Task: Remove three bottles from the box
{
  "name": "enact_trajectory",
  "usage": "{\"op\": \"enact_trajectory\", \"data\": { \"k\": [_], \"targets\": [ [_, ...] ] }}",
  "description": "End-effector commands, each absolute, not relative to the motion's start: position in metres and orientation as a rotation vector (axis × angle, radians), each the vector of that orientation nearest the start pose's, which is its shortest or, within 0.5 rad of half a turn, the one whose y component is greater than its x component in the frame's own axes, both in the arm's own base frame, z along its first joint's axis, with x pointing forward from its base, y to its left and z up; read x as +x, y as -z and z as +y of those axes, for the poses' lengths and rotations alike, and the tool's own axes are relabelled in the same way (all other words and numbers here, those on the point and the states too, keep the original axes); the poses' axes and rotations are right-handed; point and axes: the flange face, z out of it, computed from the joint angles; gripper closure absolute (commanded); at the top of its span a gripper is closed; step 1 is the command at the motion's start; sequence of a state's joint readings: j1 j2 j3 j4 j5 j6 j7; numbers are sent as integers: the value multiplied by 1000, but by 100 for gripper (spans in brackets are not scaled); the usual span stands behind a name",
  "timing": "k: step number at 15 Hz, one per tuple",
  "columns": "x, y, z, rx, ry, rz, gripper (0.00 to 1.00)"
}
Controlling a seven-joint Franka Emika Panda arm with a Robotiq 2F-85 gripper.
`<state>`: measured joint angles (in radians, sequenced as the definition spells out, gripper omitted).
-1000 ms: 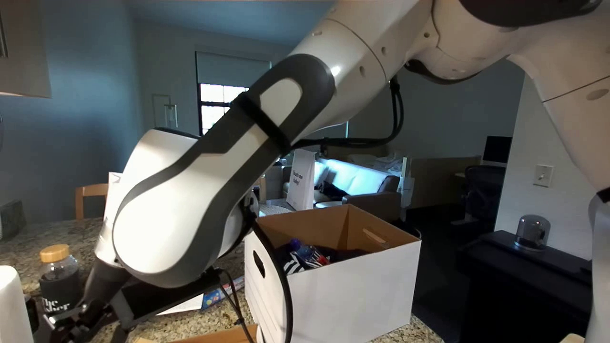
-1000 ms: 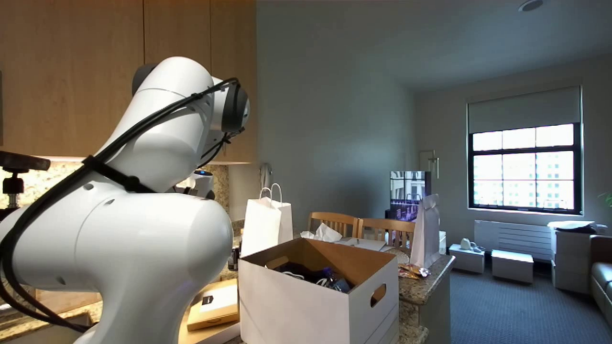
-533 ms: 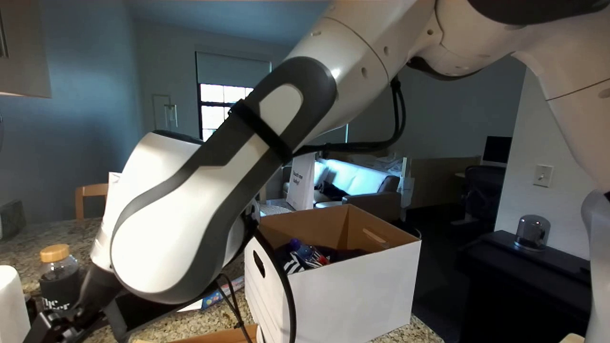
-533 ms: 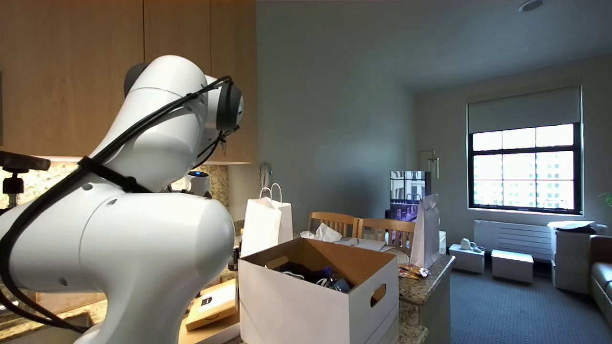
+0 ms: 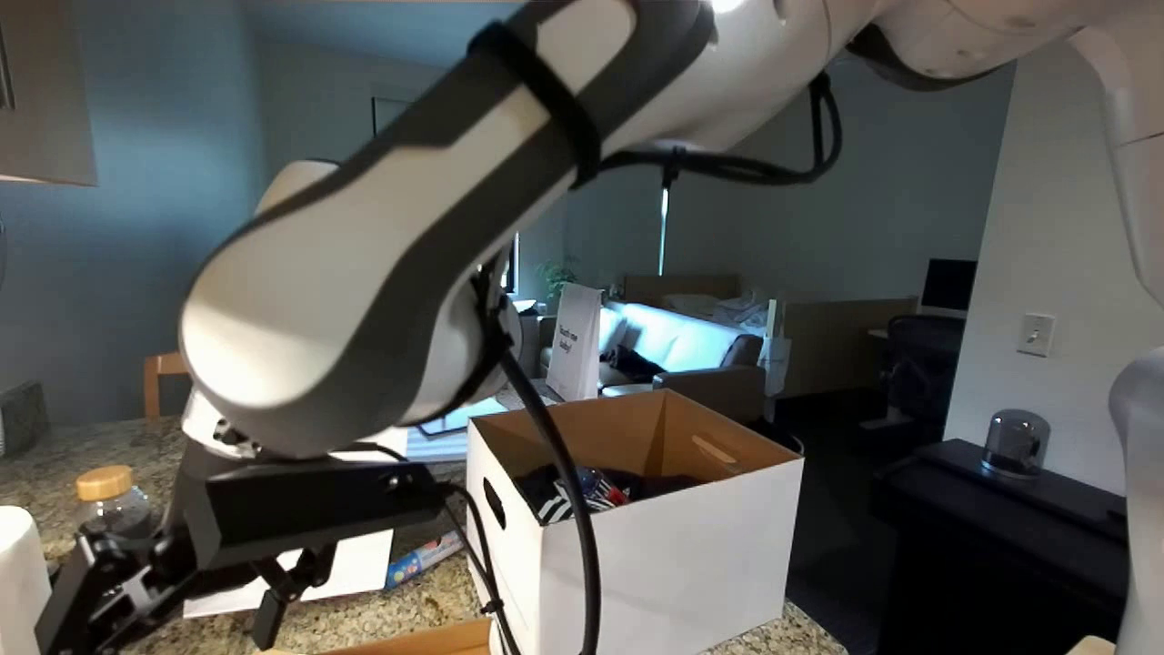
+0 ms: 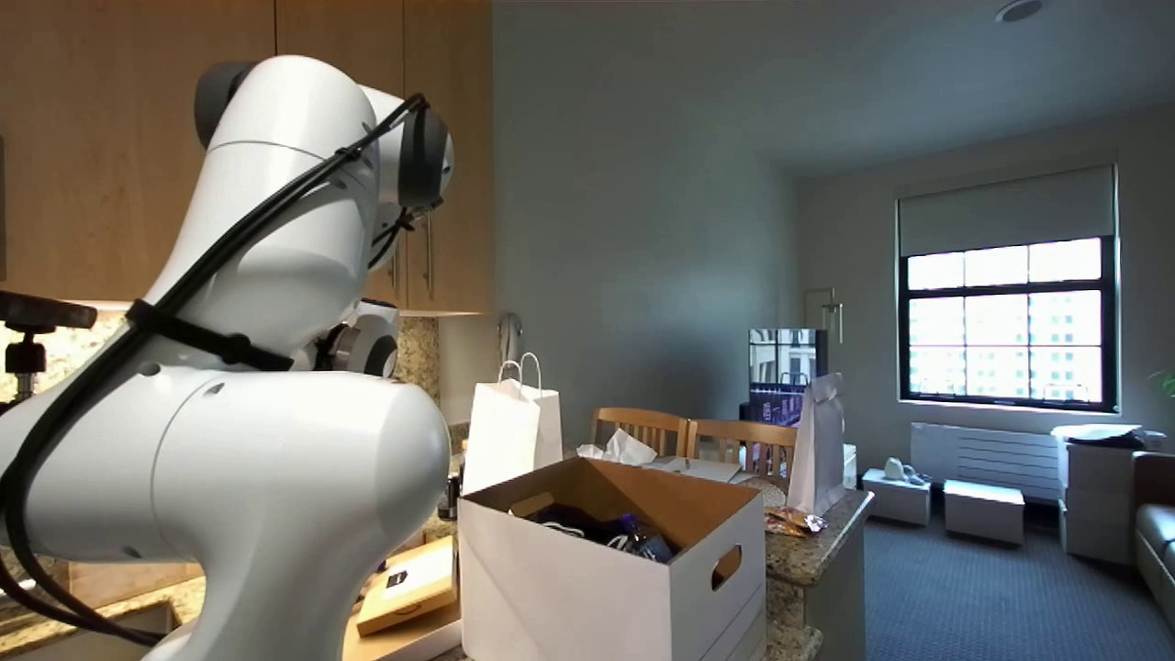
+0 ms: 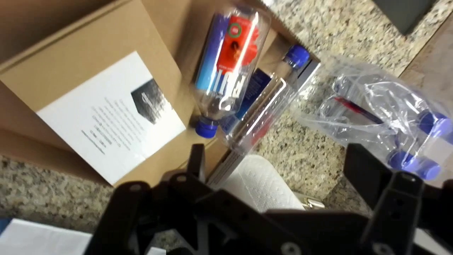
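Plainly, two bottles [image 7: 230,67] are lying near-parallel, caps [image 7: 206,128] pointing oppositely.
The claw [image 7: 276,168] is gaping; bench [image 7: 304,157] is showing between tray [image 7: 171,21] and plastic [image 7: 382,99].

The speckled counter [image 5: 427,600] carries the white box [image 5: 664,564] and 1 clear bag [image 7: 385,101].

In an exterior view the box [image 6: 565,588] stands on the counter [image 6: 808,555], a bottle [image 6: 648,545] inside, a paper bag [image 6: 817,450] behind it by the counter's right edge. In the wrist view a second bottle [image 7: 230,60] lies between a parcel [image 7: 85,60] and a third bottle [image 7: 271,104] in a carton [image 7: 46,156], a plastic bag [image 7: 385,99] outside it.
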<state>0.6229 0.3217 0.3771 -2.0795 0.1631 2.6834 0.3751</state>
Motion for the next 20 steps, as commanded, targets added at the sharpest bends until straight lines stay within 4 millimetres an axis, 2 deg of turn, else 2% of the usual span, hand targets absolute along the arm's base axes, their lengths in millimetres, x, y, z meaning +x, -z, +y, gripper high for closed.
{"op": "enact_trajectory", "data": {
  "k": [1, 6, 9, 12, 15, 20],
  "targets": [
    [347, -348, 480, -2807, -99, -523, 0],
    [385, -406, 420, -3087, -227, -369, 0],
    [407, -437, 376, -3239, -113, -253, 0],
    [431, -454, 330, -3324, -125, -87, 0],
    [448, -457, 283, -3298, -137, 63, 0],
    [464, -438, 228, -3287, -159, 294, 0]
  ]
}}
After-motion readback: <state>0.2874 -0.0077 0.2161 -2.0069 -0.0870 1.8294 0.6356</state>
